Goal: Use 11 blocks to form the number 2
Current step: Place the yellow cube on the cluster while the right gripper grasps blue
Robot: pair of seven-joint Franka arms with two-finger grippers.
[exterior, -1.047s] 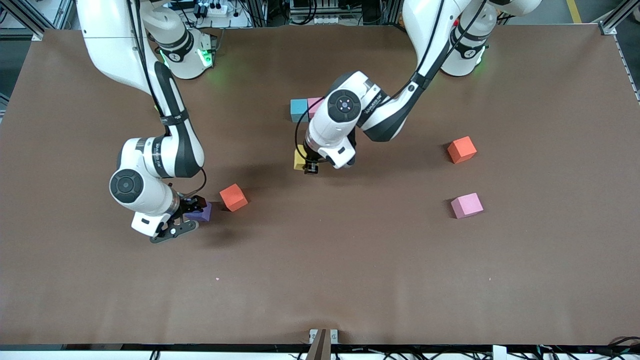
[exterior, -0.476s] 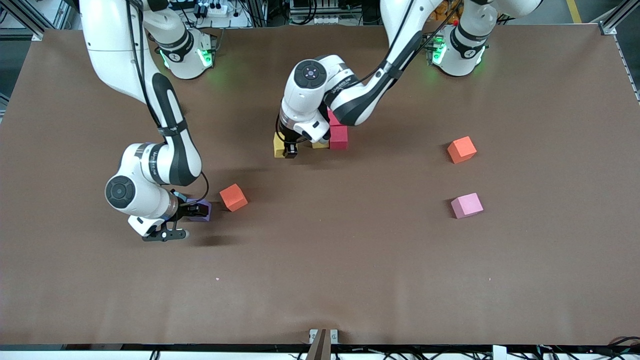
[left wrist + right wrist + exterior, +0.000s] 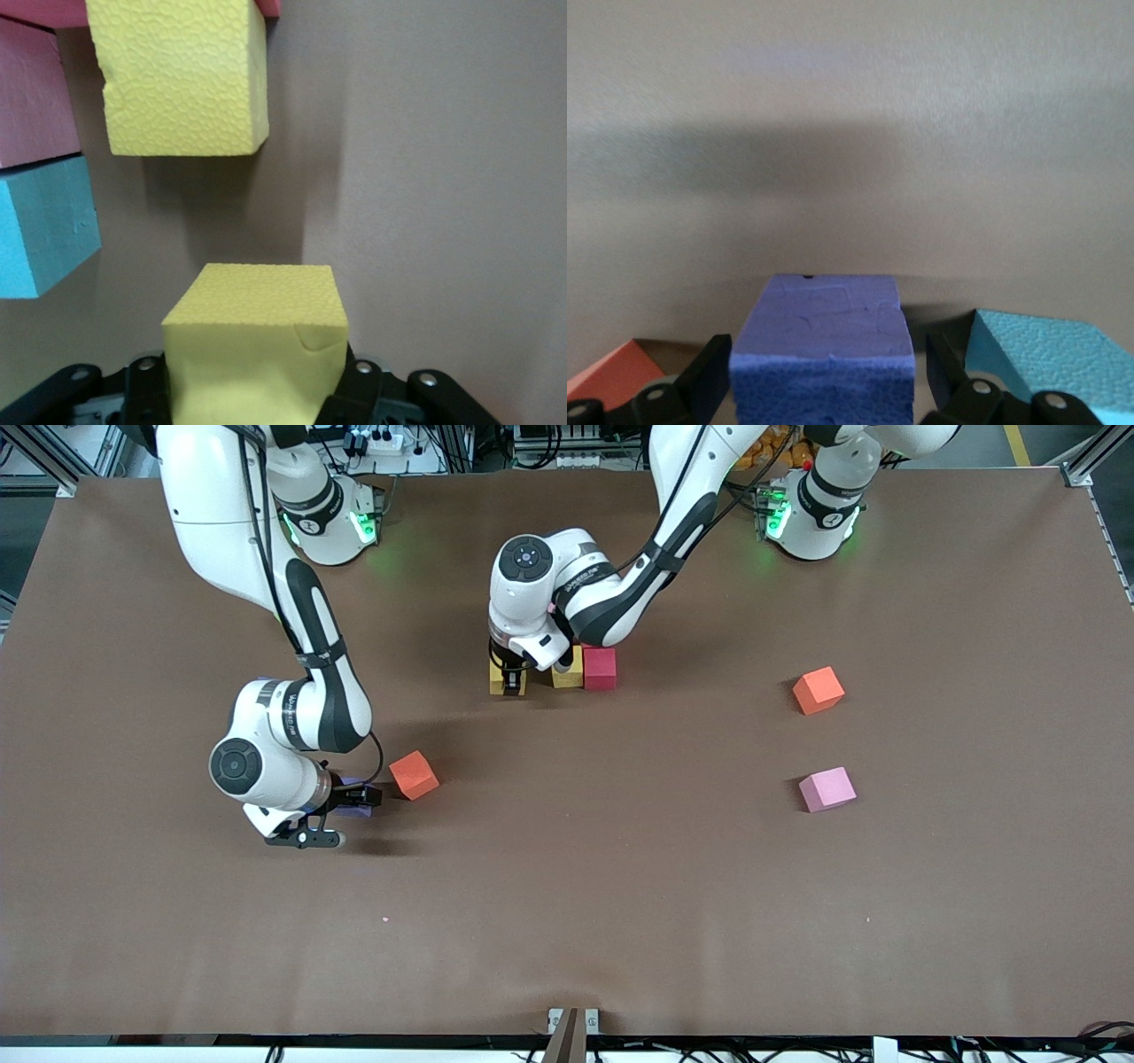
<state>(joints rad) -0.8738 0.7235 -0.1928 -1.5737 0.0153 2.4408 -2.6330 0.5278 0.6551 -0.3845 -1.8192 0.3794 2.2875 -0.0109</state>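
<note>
Evidently the blocks are being handled as light foam. Their pebbled faces look soft enough to dent, and one yellow block (image 3: 254, 341) is already showing a small crease at its edge. They are best taken across two opposite flat sides, low and square, with only gentle squeezing.

That yellow block is being clamped between the fingers of the left gripper (image 3: 508, 685). It is being held low beside a second yellow block (image 3: 568, 674), with a gap between them, on the side toward the right arm's end of the table. Whether it is touching the table cannot be told.

The second yellow block is lying against a red block (image 3: 600, 669). A pink block (image 3: 34, 97) and a blue block (image 3: 42, 226) of the unfinished number 2 are being seen only from the left wrist.

A purple block (image 3: 822, 345) is being straddled by the right gripper (image 3: 353, 798). Its fingers are standing apart on either side, with no firm squeeze visible.

An orange block (image 3: 414, 774) is lying just beside it. Another orange block (image 3: 818, 690) and a loose pink block (image 3: 827, 789) are lying well apart, toward the left arm's end.
</note>
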